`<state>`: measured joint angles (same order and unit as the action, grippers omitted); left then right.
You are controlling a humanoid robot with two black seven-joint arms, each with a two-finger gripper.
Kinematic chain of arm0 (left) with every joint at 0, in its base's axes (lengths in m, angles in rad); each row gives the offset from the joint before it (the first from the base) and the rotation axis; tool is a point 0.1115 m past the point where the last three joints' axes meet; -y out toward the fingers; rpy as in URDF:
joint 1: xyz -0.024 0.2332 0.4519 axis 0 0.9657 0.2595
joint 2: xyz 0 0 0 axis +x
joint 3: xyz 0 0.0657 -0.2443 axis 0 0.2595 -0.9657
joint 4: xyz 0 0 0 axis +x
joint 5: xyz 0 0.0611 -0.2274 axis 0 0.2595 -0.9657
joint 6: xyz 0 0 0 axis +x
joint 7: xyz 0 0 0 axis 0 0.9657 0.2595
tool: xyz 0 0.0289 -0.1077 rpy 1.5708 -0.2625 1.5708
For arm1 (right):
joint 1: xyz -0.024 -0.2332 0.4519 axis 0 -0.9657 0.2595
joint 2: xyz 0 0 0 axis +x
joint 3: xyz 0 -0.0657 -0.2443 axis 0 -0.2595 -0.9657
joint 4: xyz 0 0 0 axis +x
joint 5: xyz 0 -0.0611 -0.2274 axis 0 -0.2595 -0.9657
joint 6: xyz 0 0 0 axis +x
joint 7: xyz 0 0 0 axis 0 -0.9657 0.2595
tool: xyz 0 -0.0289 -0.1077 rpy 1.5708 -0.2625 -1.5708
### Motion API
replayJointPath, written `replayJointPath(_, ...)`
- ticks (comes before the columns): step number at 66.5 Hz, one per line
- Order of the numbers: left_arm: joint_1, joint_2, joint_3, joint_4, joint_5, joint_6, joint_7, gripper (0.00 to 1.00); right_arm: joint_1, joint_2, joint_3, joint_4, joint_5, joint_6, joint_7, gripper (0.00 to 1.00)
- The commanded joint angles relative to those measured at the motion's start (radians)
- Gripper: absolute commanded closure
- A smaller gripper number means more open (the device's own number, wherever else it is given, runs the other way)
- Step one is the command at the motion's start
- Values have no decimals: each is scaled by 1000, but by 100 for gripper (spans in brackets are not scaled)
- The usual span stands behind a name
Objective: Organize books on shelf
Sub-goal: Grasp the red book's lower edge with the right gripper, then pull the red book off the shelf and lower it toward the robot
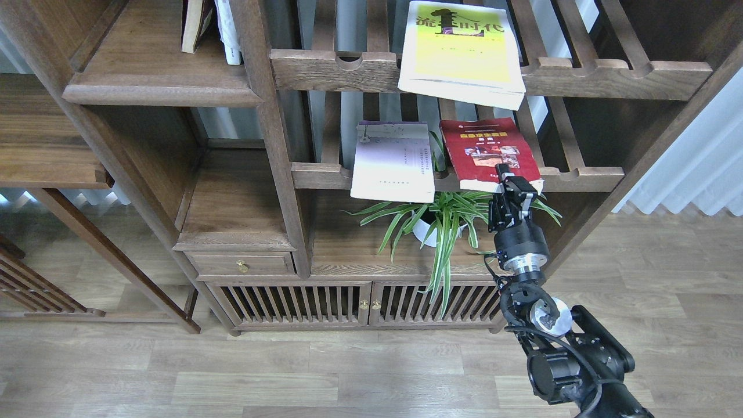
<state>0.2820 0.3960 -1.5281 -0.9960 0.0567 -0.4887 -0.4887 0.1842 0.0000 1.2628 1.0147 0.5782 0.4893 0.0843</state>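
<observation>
Head view
Right jaws (511, 184): black metal two-finger unit on a cylindrical wrist, raised at the lower front edge of the dark red book; the fingers overlap that edge, and whether they are closed on it cannot be told.
Left jaws: out of view.
Dark red book (486, 152): thin glossy paperback with photos, lying flat directly above the jaws on a slatted rack (580, 174) with a notched front rail.
Pale lilac-white book (393, 162): thin paperback, left of the jaws on the same rack, overhanging the rail.
Yellow-green book (461, 55): flat rectangle with black title, well above the jaws on the upper slatted rack.
Shelf (157, 87): solid dark-brown board with rounded moulded edge, far up-left of the jaws.
Potted plant (441, 223): narrow striped leaves, white pot, just left of and below the jaws.
</observation>
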Motion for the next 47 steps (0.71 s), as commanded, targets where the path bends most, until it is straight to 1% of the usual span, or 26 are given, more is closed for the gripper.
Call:
replayJointPath(1, 0, 0, 0, 7, 0, 0, 0, 0, -124, 0, 3, 165, 57, -1, 8, 96)
replayJointPath(5, 0, 0, -1, 7, -1, 0, 0, 0, -193, 0, 13, 202, 80, -1, 11, 96)
replayJointPath(13, 2, 0, -1, 7, -1, 0, 0, 0, -327, -57, 70, 216, 107, -1, 8, 96)
replayJointPath(14, 2, 0, -1, 8, -1, 0, 0, 0, -395, -80, 98, 220, 130, -1, 8, 96)
replayJointPath(19, 2, -2, 0, 8, -3, 0, 0, 0, -492, -97, 147, 223, 176, -1, 6, 96)
replayJointPath(26, 2, -2, 0, 8, -3, 0, 0, 0, -592, -110, 213, 220, 227, -1, 0, 96)
replayJointPath(35, 0, -2, 20, 25, -5, 0, 0, 0, -690, -109, 214, 211, 232, -1, -8, 96)
replayJointPath(37, -1, -2, 29, 37, -5, 0, 0, 0, -707, -109, 208, 209, 230, -1, -14, 96)
replayJointPath(43, -7, -2, 92, 83, -1, 0, 0, 0, -735, -95, 142, 176, 218, -1, -69, 95)
replayJointPath(45, -14, 0, 126, 120, 8, 0, 0, 0, -729, -92, 112, 148, 212, -1, -81, 95)
replayJointPath(47, -18, 1, 155, 154, 9, 0, 0, 0, -724, -89, 90, 131, 206, -1, -83, 95)
